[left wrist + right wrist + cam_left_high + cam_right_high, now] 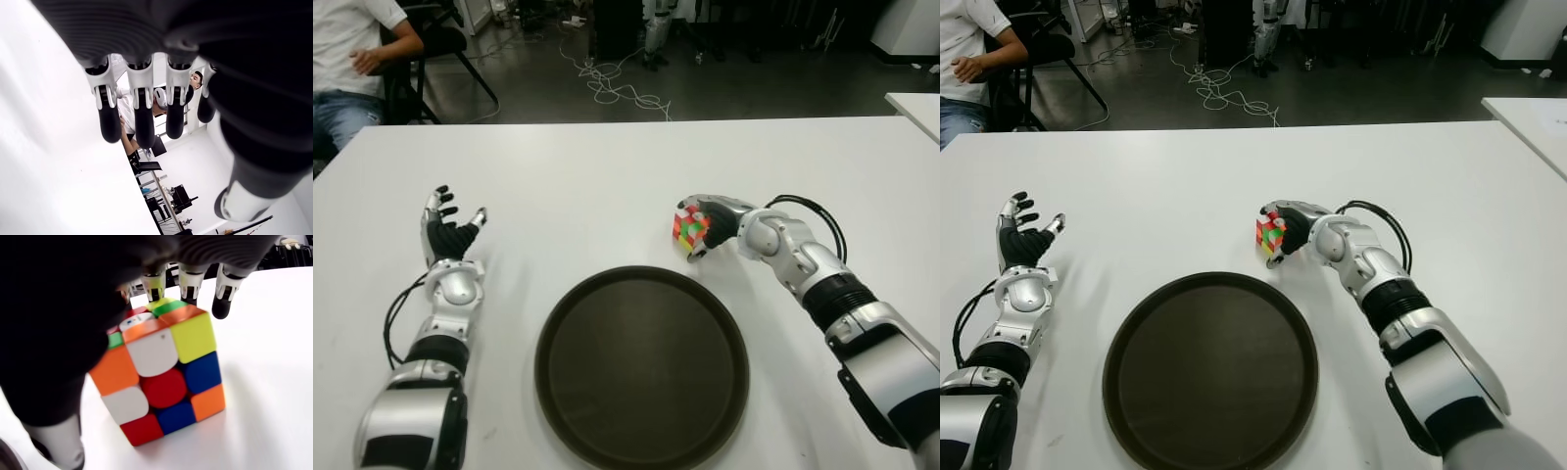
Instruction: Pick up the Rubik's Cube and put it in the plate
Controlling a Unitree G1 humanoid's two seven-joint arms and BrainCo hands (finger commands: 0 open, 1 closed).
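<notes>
White table (607, 166), right hand (705, 220) cupping Rubik's Cube (689, 228)

Plate (641, 367) rim cut off below

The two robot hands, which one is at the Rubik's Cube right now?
The right hand: its fingers wrap the Rubik's Cube just beyond the plate. The left hand shows spread open and empty, far off to the plate's left.

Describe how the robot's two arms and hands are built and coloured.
Both arms are silver-grey shells with black joint bands and rounded silver wrist housings. The left hand and right hand have black ribbed palms and silver finger segments ending in black rubbery fingertips. A black cable loops beside each forearm.
</notes>
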